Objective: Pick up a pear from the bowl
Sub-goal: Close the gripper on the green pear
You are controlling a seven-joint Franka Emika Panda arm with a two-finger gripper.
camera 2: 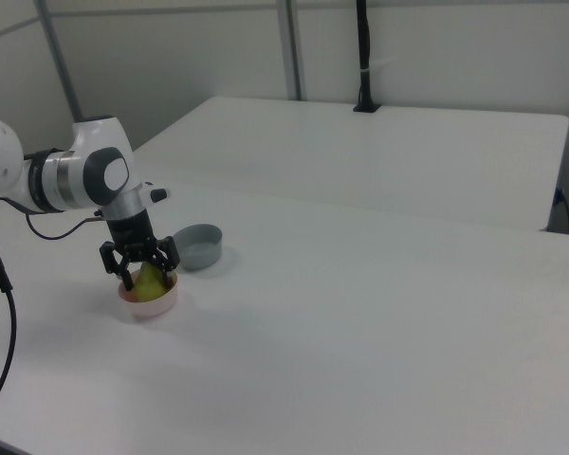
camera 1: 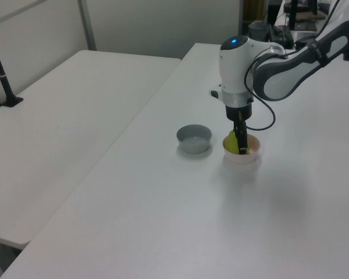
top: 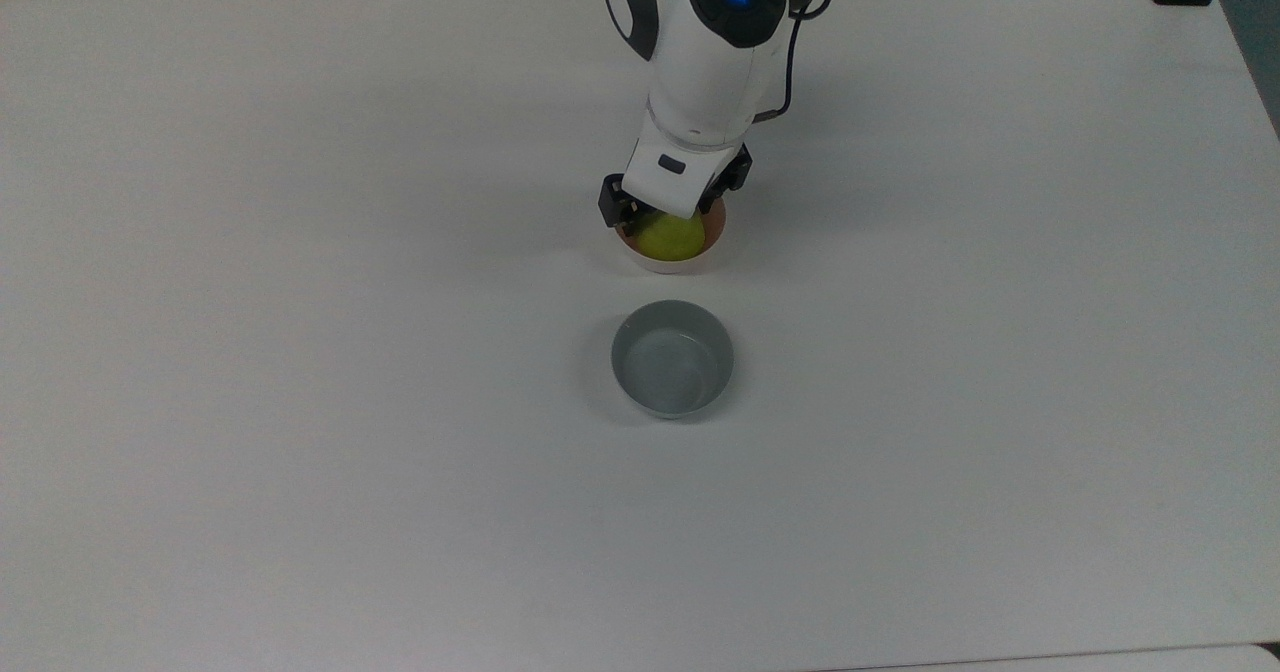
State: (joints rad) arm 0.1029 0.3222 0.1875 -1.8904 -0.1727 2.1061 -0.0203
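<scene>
— Where's the pear right now?

— Sitting in the pink bowl, which is at 12 o'clock from the grey bowl in the top view, near it but not touching. In the right view the fruit pokes above the rim, which I judge is why a straight-down approach suits it.

— And the gripper?

— I have it low over the pink bowl. Its fingers are spread and straddle the pear, one at 9 o'clock of the fruit and one at 3 in the right view. They haven't closed on it; whether a pad already touches the skin I can't tell.

— Why come in vertical?

— My guess: the bowl wall blocks any side approach, so the fingers have to drop inside the rim, either side of the fruit.

— Risk?

— The pear is round and smooth. If I squeeze too high it could squirt out, or the bowl could lift along with it.

— Next?

— Close, then lift straight up off the table.
</scene>
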